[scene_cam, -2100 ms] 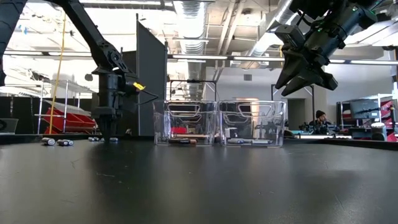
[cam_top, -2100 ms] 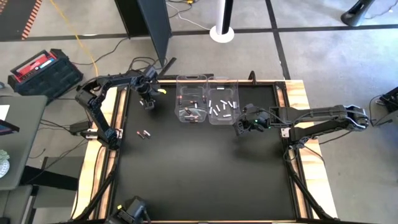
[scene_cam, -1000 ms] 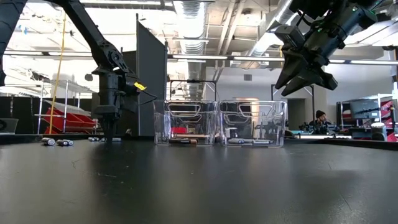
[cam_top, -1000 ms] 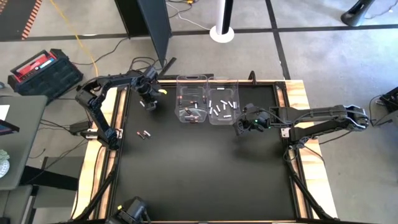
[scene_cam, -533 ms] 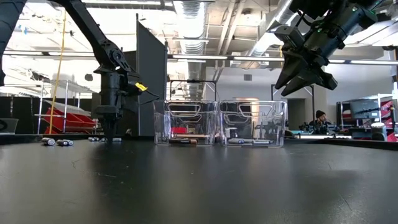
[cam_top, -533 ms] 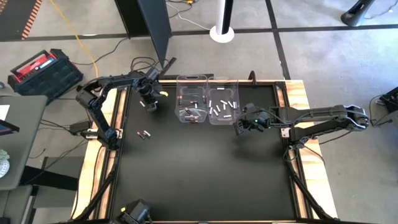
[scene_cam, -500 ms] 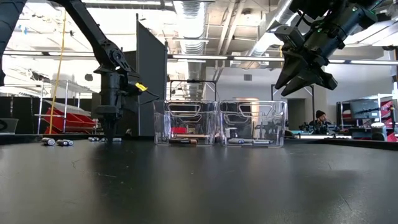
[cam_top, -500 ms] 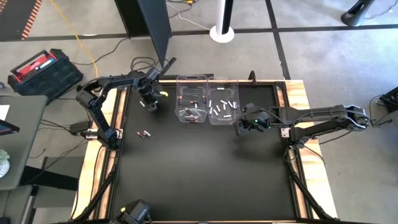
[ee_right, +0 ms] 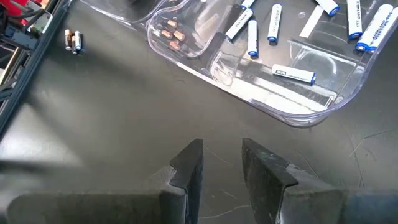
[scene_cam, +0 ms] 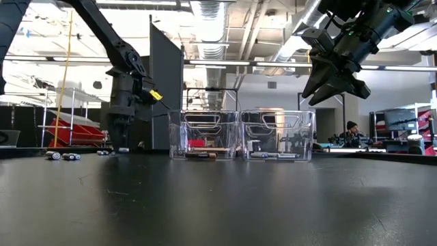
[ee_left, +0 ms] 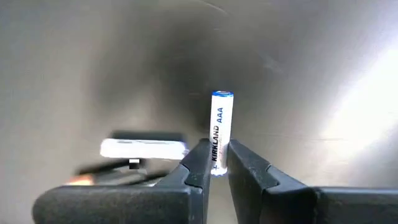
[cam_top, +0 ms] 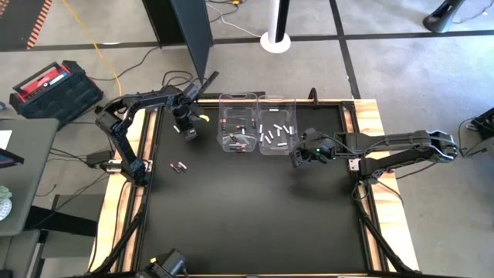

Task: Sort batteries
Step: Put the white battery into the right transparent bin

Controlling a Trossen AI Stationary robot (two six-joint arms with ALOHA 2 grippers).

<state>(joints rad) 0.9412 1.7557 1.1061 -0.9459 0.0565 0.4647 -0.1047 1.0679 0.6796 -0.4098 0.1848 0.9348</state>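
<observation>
Your left gripper (ee_left: 216,163) has its two dark fingers (ee_left: 198,163) pinched together on a white battery (ee_left: 220,127), clamping its lower end. The cell's long axis runs straight out ahead of the fingers, blue-ringed cap farthest from the grip, with "KIRKLAND AAA" printed along its white body in blue. In the high view that gripper (cam_top: 187,131) sits near the table's (cam_top: 255,224) far-left corner, just left of the two clear bins (cam_top: 238,133). In the low view it (scene_cam: 121,140) hangs close above the tabletop.

Another white cell (ee_left: 144,148) lies flat on the table just beside your fingers, crosswise to the held one; it is blurred.

A small group of dark batteries (cam_top: 179,166) lies near the left edge, well apart from the bins. The left bin holds dark, copper-ended cells (ee_right: 173,32). The right bin (ee_right: 292,106) holds white, blue-capped cells (ee_right: 252,38) lying flat and pointing every which way.

Your right gripper (ee_right: 221,163) waits with its fingers apart, nothing between them, above bare table just right of the white-cell bin (cam_top: 278,131). In the low view it (scene_cam: 334,85) hovers well above the surface.
</observation>
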